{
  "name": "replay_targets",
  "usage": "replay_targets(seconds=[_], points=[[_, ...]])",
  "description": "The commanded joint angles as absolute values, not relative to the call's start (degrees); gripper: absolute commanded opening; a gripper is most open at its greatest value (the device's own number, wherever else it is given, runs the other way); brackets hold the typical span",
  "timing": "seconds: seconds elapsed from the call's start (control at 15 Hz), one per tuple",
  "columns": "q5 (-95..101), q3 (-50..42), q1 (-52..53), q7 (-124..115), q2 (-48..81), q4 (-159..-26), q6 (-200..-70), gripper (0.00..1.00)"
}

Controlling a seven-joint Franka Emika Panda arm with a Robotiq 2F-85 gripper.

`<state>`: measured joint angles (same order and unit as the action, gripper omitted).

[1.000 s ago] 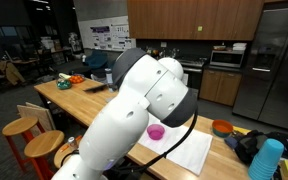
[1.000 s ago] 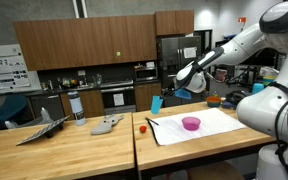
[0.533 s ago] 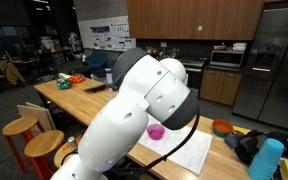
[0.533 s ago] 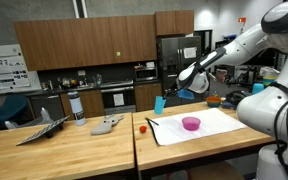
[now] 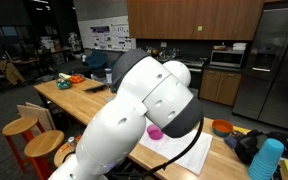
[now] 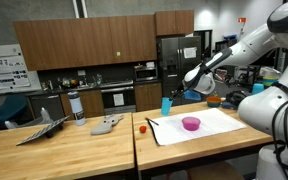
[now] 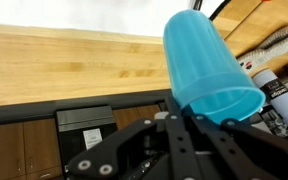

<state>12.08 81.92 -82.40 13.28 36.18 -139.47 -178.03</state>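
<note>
- The claw [image 7: 184, 125] is clenched: in the wrist view its dark fingers meet tight on the wall of a light blue cup [image 7: 206, 60] near the rim.
- The cup's open mouth faces the wrist camera and its closed base points away.
- In an exterior view the claw [image 6: 174, 96] hangs at the end of the outstretched arm. It holds the cup [image 6: 166, 103] in the air, clear of the wooden table [image 6: 84, 150].
- Below it a white mat [image 6: 219, 122] lies on the table, with a pink bowl [image 6: 191, 123] standing on it. In that view the cup is above and to the left of the bowl, apart from it.
- A small red thing [image 6: 142, 127] sits on the wood just beside the mat's edge.
- Farther along the table lies a grey object [image 6: 106, 125].
- At the back are wooden cabinets [image 6: 84, 45] and a steel fridge [image 6: 174, 55].
</note>
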Motion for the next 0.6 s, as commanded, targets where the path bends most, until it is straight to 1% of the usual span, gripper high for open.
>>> replay_targets(seconds=[0.0, 0.53], points=[[12.4, 82.7, -85.4, 13.7, 34.7, -140.8, -178.5, 0.01], [13.0, 82.2, -90.9, 13.7, 34.7, -141.4, -181.9, 0.01]])
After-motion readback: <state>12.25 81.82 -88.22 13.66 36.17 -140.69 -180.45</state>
